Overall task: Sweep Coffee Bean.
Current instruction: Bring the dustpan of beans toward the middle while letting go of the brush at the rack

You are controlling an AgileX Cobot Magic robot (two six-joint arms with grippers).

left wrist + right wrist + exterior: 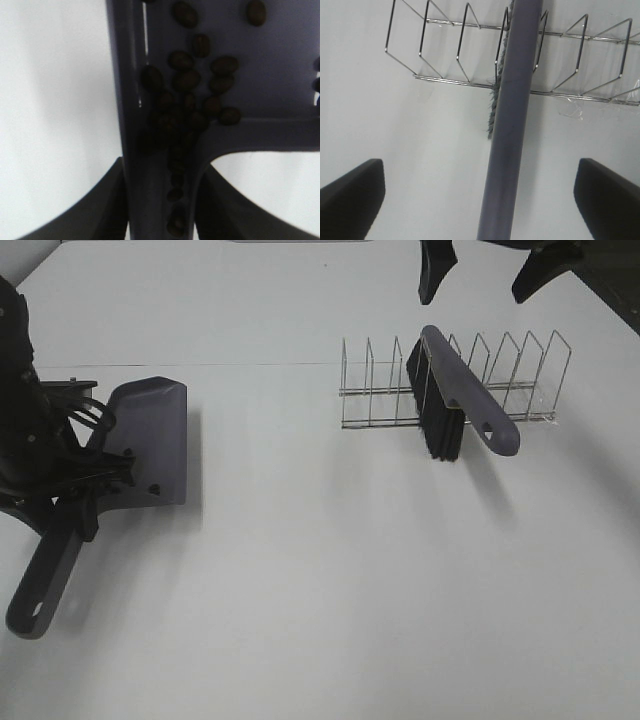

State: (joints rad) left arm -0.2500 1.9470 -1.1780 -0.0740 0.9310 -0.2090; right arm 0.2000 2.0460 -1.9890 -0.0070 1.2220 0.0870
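left gripper (161, 200) — grips dustpan handle (136, 192) | coffee beans (186, 102) piled between jaws

Bright, even overhead light washes the white worktop (330, 620) nearly to glare in the high view, and the grey plastic dustpan (150, 430) and the grey-handled, black-bristled brush (448, 380) cast only faint, soft shadows. The left wrist view is clear enough, its dark brown oval coffee beans (185, 80) distinct; the right wrist view is sharper.
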